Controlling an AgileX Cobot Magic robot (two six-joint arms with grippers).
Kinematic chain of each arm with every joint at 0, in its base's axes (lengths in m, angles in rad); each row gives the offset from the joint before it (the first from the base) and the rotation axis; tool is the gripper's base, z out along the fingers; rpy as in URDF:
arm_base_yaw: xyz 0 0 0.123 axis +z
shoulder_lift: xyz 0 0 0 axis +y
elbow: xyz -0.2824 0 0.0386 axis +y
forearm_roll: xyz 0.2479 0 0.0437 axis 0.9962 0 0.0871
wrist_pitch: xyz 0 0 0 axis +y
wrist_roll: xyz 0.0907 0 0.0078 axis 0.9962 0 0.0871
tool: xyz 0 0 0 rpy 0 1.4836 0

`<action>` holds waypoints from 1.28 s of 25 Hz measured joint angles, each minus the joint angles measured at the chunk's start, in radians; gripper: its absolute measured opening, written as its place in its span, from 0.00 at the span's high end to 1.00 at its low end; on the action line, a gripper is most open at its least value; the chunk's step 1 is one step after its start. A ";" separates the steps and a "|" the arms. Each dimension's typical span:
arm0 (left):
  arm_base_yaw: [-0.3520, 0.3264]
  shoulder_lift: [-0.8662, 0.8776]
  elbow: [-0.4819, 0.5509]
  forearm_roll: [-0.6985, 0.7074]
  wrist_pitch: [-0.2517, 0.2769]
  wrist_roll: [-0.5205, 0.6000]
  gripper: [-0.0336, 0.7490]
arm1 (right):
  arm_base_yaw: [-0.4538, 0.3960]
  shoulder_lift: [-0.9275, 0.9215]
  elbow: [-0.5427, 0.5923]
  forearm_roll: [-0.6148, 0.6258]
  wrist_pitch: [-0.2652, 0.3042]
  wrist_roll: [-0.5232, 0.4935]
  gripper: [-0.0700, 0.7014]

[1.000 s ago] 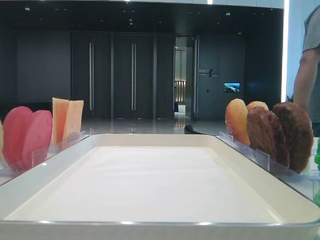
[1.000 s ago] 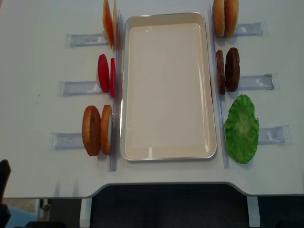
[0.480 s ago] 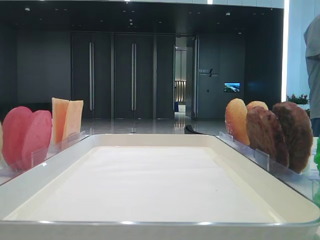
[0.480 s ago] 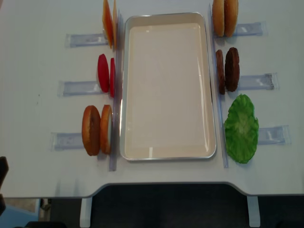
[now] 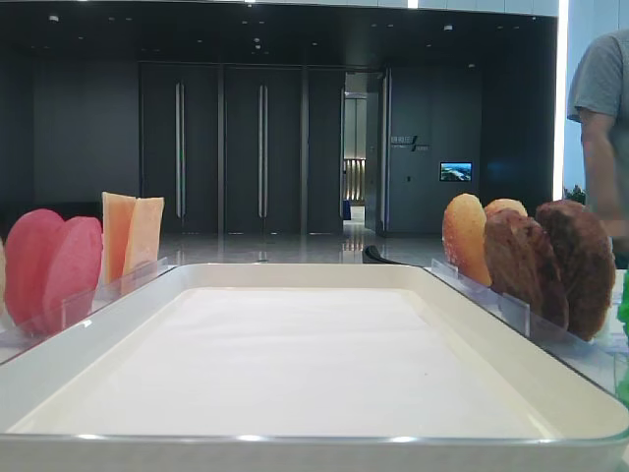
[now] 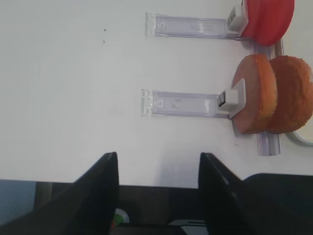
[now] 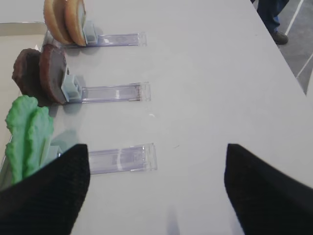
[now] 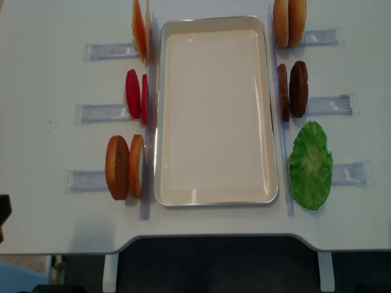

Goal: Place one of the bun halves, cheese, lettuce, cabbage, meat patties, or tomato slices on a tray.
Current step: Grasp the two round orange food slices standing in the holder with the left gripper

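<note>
The white tray (image 8: 214,110) lies bare in the middle of the table, also seen low as the tray (image 5: 314,374). Left of it stand cheese (image 8: 140,29), tomato slices (image 8: 135,94) and bun halves (image 8: 125,167). To its right stand more bun halves (image 8: 289,23), meat patties (image 8: 294,89) and green lettuce (image 8: 311,165). Cabbage is out of view. My left gripper (image 6: 159,155) is open and holds nothing, over the table's front edge, left of the bun halves (image 6: 271,95). My right gripper (image 7: 155,147) is open and holds nothing, right of the lettuce (image 7: 27,132).
Clear plastic holders (image 8: 98,113) lie beside each food pair, and clear strips run along both long sides of the tray. A person (image 5: 604,118) stands at the back right. The table's front edge (image 8: 195,241) is close to the tray.
The dark bit of my left arm at the overhead view's left edge has shifted slightly. The person at the back right has moved. No food has moved.
</note>
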 joint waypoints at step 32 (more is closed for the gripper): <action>0.000 0.642 -0.273 0.053 -0.014 -0.024 0.44 | 0.000 0.000 0.000 0.000 0.000 0.000 0.20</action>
